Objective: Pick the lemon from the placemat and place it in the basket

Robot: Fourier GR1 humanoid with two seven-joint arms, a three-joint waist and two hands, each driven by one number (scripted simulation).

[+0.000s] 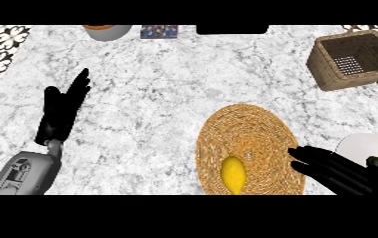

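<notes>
A yellow lemon (pixel 233 174) lies on the near part of a round woven placemat (pixel 247 127) at the lower right of the counter. My right hand (pixel 332 169) hovers just right of the lemon, over the placemat's right edge, fingers straight and pointing left toward it, not touching it. A brown wicker basket (pixel 325 64) stands at the far right edge, empty as far as I can see. My left hand (pixel 63 112) rests open at the left, fingers pointing up.
A white plate (pixel 358 147) lies partly hidden behind my right hand. At the back edge stand a grey bowl with orange contents (pixel 107 31), a small dark box (pixel 159 31) and a black object (pixel 232 29). Patterned tiles (pixel 10 37) show at the far left.
</notes>
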